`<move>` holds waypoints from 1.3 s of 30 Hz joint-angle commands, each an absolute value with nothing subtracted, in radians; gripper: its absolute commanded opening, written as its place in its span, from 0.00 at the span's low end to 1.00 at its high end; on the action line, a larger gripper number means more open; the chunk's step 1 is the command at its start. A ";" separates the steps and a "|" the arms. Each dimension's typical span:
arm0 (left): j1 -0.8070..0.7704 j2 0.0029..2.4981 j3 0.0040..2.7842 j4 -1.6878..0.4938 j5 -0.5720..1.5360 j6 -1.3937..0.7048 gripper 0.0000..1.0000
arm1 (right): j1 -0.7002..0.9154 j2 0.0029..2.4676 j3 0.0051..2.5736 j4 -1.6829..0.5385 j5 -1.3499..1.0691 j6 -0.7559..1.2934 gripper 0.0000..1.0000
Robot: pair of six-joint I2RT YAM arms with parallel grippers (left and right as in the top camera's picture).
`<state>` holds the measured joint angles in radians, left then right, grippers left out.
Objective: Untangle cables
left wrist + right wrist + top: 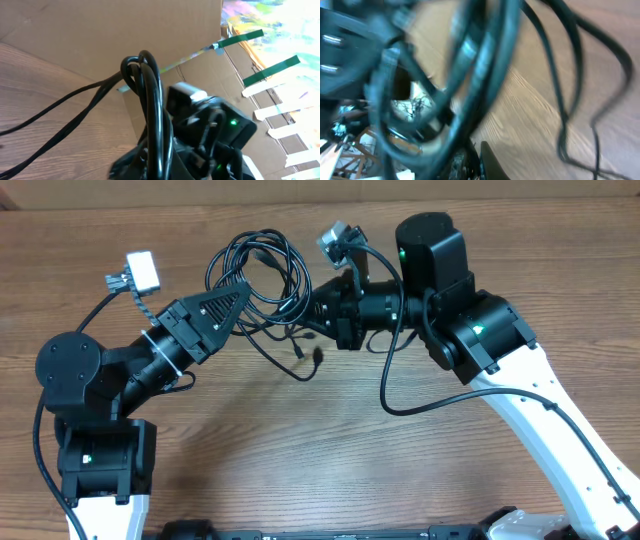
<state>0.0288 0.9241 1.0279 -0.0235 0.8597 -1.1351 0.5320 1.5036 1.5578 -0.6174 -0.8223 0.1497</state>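
The cables (268, 280) hang as a loose black coil above the wooden desk (330, 440), toward its far edge and between the two arms; the left fingers (228, 302) reach into the coil from its left side and the right fingers (322, 308) meet it on its right side, so the bundle sits pinched between both; from the underside of the coil a couple of strands trail toward the near side and end in small plug ends (314, 358) over the wood; in the left wrist view the cables (150, 100) rise as a tight bunch from the clenched left fingers and bend over in a hairpin, with two strands running off to the left across the desk and a cardboard wall (100, 30) behind; the right wrist view is blurred, yet the cables (485, 65) cross close to the lens and run down to the right fingers (482, 160), which are clenched on them.
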 commanded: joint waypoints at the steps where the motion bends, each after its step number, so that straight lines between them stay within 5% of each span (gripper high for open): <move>1: 0.060 0.914 1.050 0.034 0.876 -1.148 0.05 | 0.535 1.499 1.565 -0.705 -0.659 0.152 0.04; 17: 0.187 0.913 1.050 0.244 1.006 -1.094 0.08 | 0.535 1.499 1.565 -0.977 -0.409 0.214 0.04; 18: 0.196 0.913 1.050 0.263 1.026 -1.087 0.08 | 0.535 1.499 1.565 -0.995 -0.413 0.214 0.09; 19: 0.204 0.913 1.050 0.272 1.049 -1.079 0.08 | 0.537 1.499 1.565 -1.009 -0.429 0.213 0.30; 20: 0.209 0.913 1.050 0.271 1.071 -1.074 0.08 | 0.540 1.499 1.565 -1.011 -0.453 0.203 0.61; 23: 0.209 0.916 1.050 0.234 1.154 -1.038 0.06 | 0.543 1.498 1.565 -0.970 -0.530 0.100 0.81; 39: 0.209 0.916 1.050 -0.273 1.236 -0.535 0.06 | 0.543 1.478 1.565 -0.777 -0.682 -0.009 0.80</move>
<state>0.2054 0.9241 1.0294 -0.2584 1.2045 -0.6914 0.5430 1.5002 1.5631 -0.7849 -0.6144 0.0162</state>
